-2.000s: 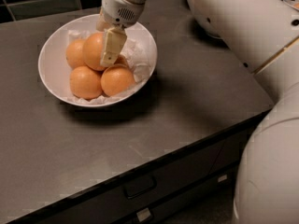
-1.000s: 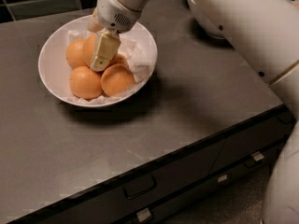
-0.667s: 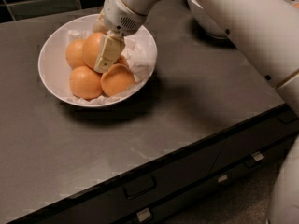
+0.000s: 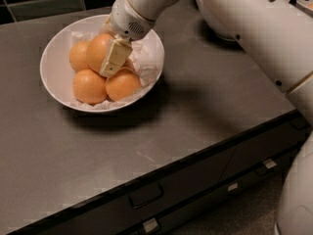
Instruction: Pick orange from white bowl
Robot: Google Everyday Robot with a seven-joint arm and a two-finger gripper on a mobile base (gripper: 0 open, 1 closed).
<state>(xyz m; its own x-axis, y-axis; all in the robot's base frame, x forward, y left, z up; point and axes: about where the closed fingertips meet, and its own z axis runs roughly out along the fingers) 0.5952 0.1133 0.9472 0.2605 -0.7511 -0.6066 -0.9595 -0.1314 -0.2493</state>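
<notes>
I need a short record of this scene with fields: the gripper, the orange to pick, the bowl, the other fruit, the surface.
gripper: gripper is down inside the bowl, against the right side of the top orange
orange: orange sits highest in the pile, not yet out of the bowl
white bowl: white bowl stands on the counter, lined with crumpled paper
other oranges: four other oranges visible beside and under it
counter: dark counter, with drawers below its front edge
</notes>
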